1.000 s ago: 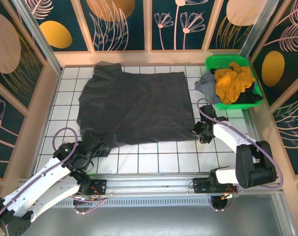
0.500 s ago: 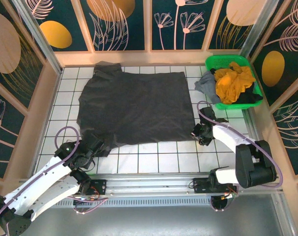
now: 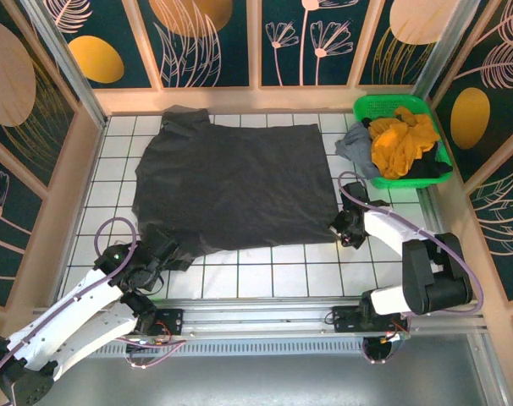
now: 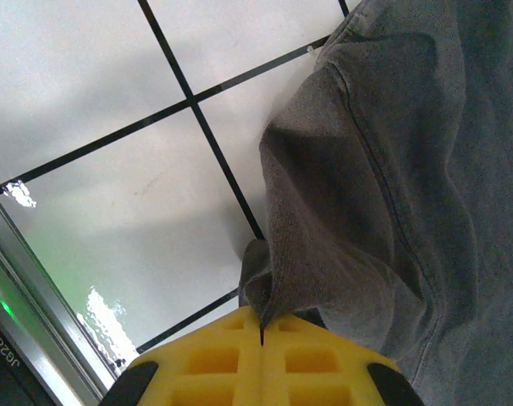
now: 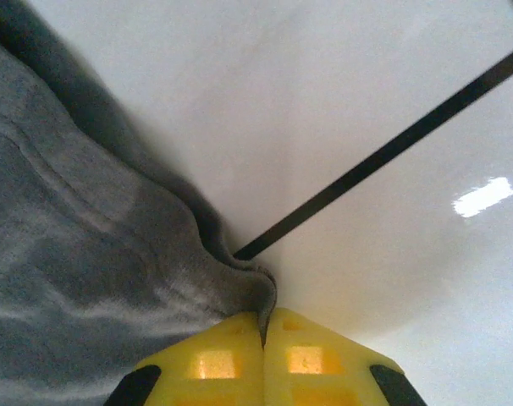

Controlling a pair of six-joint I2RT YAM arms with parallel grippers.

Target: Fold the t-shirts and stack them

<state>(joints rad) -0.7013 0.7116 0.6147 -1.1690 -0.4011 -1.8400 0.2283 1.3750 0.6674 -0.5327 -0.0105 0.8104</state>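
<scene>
Charcoal t-shirt [image 3: 231,182] is spread flat mid-tabletop [image 3: 273,275], well apart from the mustard t-shirt [image 3: 400,139] heaped in the green basket [image 3: 371,103] at far right. Near-left corner is clamped in the left pincer [image 4: 261,328], near-right hem corner in the right pincer [image 5: 263,326]; both are likely held so the near edge can be folded over. No brand or readable print is seen on the t-shirts.

Matt cloth t-shirt [image 3: 231,182], seemingly glossy table [image 3: 265,277]
</scene>
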